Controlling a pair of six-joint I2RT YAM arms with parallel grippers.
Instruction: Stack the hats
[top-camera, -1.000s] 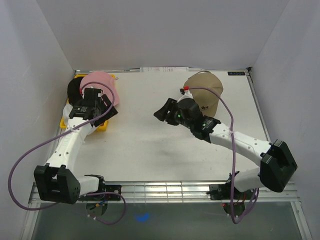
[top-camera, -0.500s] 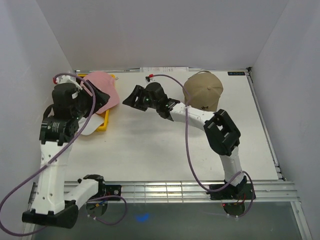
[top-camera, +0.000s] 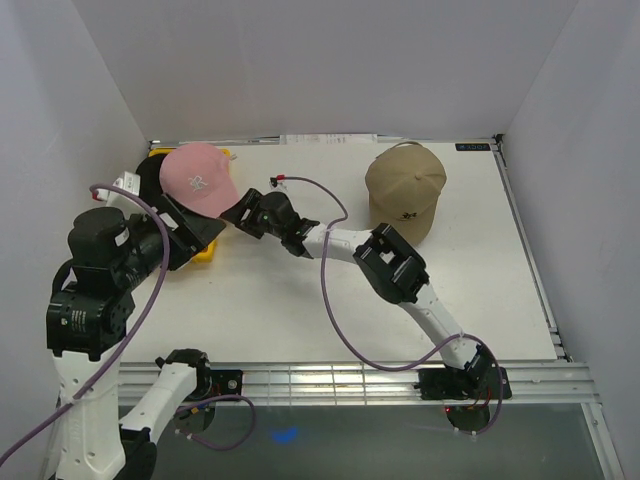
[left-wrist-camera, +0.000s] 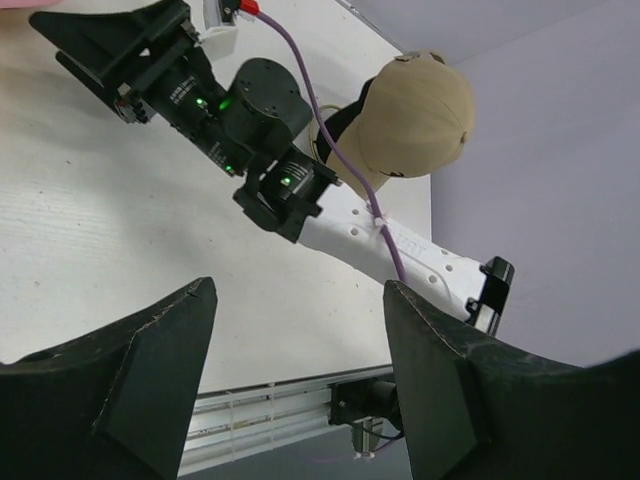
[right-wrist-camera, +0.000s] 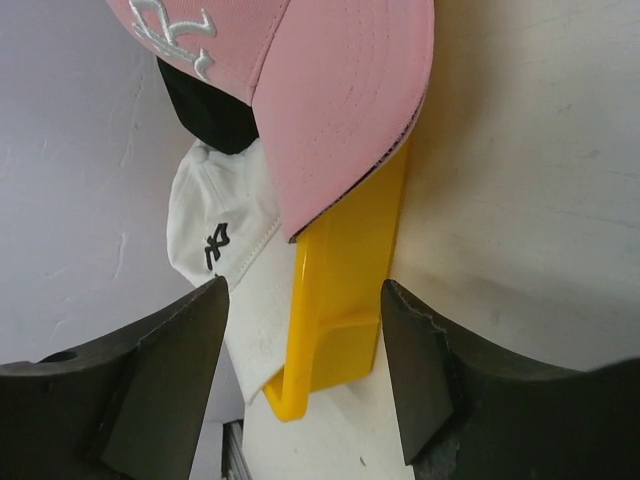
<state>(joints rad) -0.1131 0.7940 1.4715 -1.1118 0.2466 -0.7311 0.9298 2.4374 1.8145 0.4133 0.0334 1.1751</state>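
My right pincer (right-wrist-camera: 305, 290) gapes empty just short of the pink cap (right-wrist-camera: 345, 100) at upper left; my left pincer (left-wrist-camera: 300, 290) stands wide, holding nothing.

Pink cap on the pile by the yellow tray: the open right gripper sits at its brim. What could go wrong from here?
1. The pink cap rests atop the black cap and white cap, its brim overhanging the yellow tray; a nudge from the right gripper may slide it off.
2. The left gripper hangs open close by; the arms could clash.
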